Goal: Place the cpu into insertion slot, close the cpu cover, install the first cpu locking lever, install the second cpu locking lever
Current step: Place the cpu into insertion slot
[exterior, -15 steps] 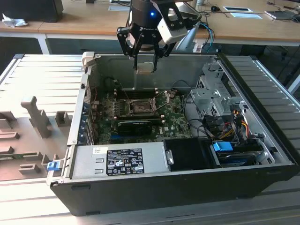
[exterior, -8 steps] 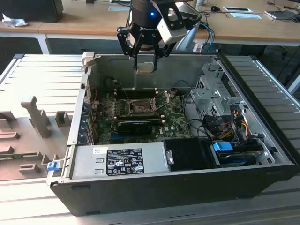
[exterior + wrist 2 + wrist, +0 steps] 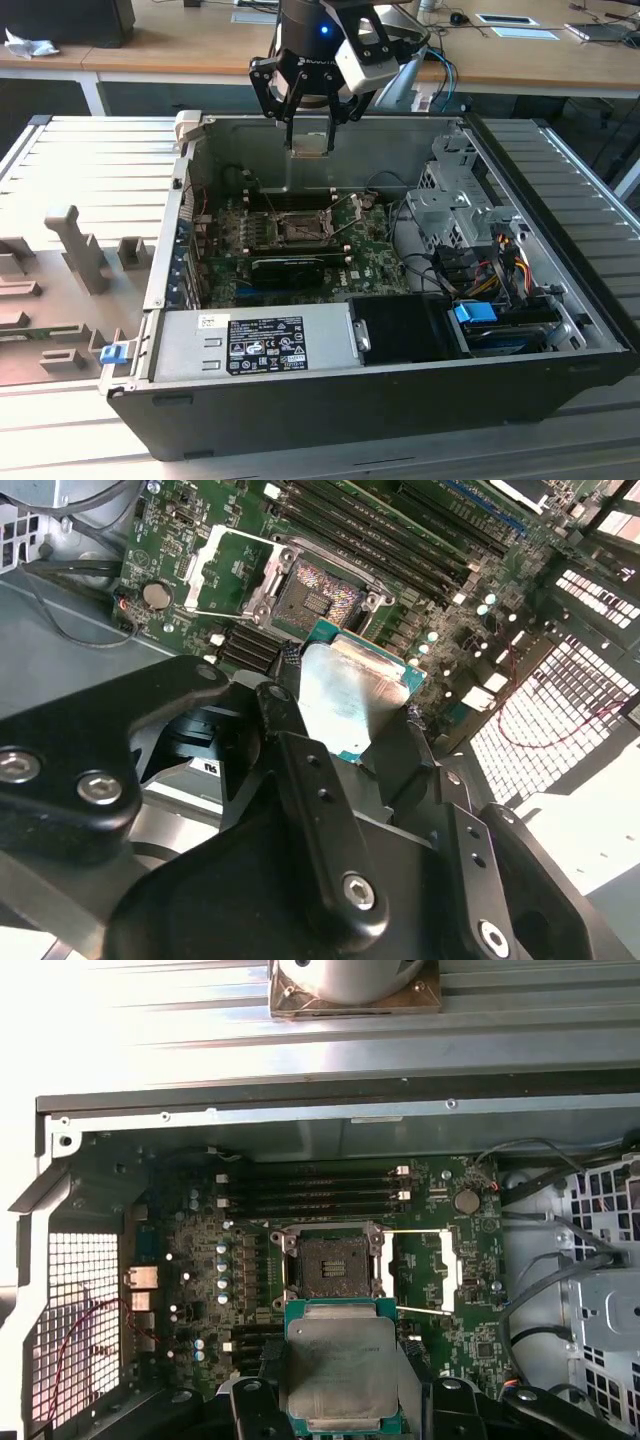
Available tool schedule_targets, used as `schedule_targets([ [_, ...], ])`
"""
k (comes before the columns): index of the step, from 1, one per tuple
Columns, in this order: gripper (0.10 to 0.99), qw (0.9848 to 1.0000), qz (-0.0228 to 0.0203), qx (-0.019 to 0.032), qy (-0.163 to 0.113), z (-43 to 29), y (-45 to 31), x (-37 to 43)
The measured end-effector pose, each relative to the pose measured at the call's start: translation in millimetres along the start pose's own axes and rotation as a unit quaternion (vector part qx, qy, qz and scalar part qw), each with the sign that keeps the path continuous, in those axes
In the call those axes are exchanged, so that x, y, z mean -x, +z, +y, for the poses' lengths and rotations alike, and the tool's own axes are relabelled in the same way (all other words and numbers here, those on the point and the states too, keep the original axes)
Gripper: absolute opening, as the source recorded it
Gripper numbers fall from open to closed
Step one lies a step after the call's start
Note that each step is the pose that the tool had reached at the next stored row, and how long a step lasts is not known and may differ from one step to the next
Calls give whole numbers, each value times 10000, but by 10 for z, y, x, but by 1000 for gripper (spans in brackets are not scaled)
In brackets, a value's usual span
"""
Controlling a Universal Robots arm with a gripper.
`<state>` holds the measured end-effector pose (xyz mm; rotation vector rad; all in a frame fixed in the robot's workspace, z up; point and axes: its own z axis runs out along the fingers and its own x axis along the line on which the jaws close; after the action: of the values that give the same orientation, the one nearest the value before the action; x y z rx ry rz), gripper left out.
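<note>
The cpu (image 3: 338, 1355) is pinched by two opposite edges in your hand (image 3: 340, 1375), metal face toward the wrist cameras. It hangs well above the motherboard (image 3: 190, 1260) inside the open computer case (image 3: 400, 400). The insertion slot (image 3: 332, 1265) lies bare beneath and ahead of it, well apart from the chip. The cpu cover (image 3: 448, 1270) is swung open to one side, with the thin locking levers (image 3: 415, 1231) lying beside it.

I judge this step needs the chip kept level, its edges squared to the socket's rim, and a straight descent with no sliding across the contacts. Room overhead is open. The memory slots (image 3: 310, 1190) flank two opposite sides of the socket and the raised cover another, so mind those edges. The case walls stand well clear.
</note>
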<state>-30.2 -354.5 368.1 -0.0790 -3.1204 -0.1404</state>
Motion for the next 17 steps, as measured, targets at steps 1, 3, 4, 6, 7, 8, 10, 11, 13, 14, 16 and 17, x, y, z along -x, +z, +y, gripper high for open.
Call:
schedule_targets([
  [1,525,10000,0,0,5,0,0,0],
  [3,525,10000,-2,1,22,0,0,0],
  [4,525,10000,-3,1,28,0,0,0],
  [6,525,10000,-4,1,42,0,1,0],
  [7,525,10000,-5,1,53,0,0,0],
  [8,525,10000,-6,2,69,0,0,0],
  [10,525,9999,-12,2,128,0,0,0],
  [11,525,9999,-13,3,144,0,0,0],
  [13,525,9998,-18,4,204,0,1,0],
  [14,525,9997,-23,5,256,0,1,0],
  [16,525,9993,-32,7,364,0,1,0],
  [17,525,9992,-36,8,399,0,2,0],
])
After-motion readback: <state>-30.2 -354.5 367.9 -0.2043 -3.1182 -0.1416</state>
